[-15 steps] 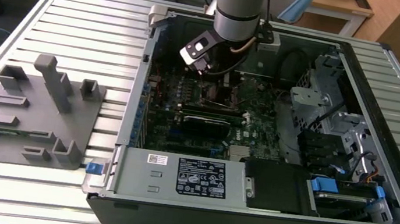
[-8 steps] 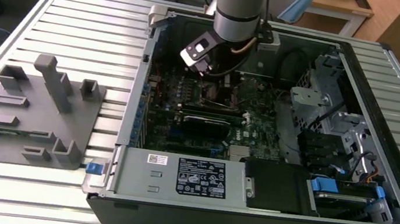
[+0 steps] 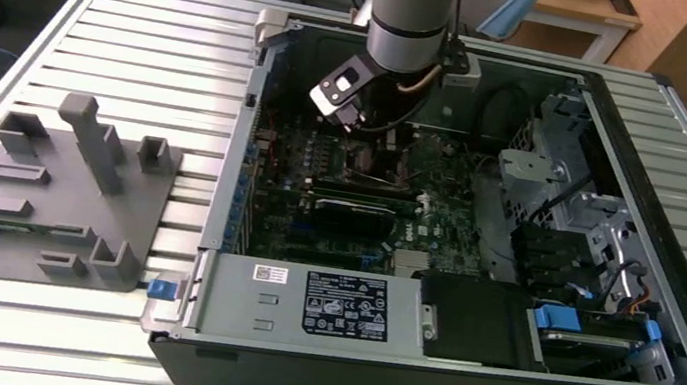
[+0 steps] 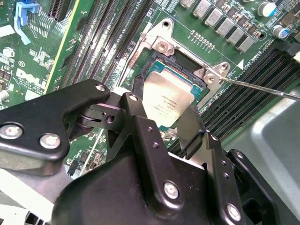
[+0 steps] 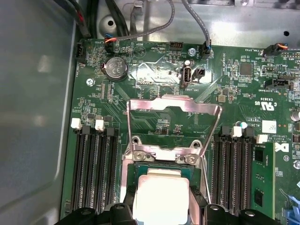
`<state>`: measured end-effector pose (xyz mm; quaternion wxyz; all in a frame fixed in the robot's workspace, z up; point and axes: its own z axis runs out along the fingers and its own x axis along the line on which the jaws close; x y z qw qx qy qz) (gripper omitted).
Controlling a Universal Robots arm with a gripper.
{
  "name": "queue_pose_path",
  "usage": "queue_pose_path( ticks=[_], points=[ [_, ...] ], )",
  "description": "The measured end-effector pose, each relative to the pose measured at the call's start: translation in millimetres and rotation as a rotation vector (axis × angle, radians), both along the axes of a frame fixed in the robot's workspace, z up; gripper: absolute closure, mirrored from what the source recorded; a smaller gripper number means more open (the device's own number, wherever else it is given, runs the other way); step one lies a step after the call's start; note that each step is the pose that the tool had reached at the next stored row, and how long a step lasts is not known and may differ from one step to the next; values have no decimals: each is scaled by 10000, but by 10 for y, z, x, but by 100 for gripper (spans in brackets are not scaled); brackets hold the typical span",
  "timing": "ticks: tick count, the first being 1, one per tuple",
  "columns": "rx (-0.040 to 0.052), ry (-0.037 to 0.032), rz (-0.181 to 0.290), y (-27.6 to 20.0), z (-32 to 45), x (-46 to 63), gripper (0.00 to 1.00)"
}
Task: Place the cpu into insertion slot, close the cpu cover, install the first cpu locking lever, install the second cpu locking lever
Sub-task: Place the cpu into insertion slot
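Note:
The cpu (image 4: 166,96), a flat square chip with a dull silver top, lies in the insertion slot (image 4: 183,68) on the green board. My gripper (image 4: 161,111) straddles it, one black finger against each of two opposite sides. In the first wrist view the cpu (image 5: 161,194) sits between the same fingers (image 5: 123,208). Beyond it the cpu cover (image 5: 173,105), a thin silvery frame, stands open and tilted back from the slot. A thin metal locking lever (image 4: 262,89) juts out from one corner of the slot, unlatched. In the exterior view my gripper (image 3: 370,146) reaches down into the open computer case.
Long black memory slots (image 5: 96,168) flank the socket on both sides. A black card (image 3: 354,216) lies across the board nearer the power supply (image 3: 327,306). Drive cages and cables (image 3: 577,256) fill the exterior view's right. A grey fixture plate (image 3: 48,191) rests outside the case.

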<state>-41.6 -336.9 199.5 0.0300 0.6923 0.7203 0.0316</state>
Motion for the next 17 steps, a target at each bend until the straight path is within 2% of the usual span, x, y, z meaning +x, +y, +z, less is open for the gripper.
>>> queue_pose_path(
  ticks=[6, 11, 14, 17],
  points=[
    [0, -1, 668, 0, -4, -1, 47],
    [-1, 1, 650, 0, -13, -12, 47],
    [-2, 2, 384, 0, -17, -13, 47],
    [-2, 1, 356, -1, -17, -13, 47]
  ],
)
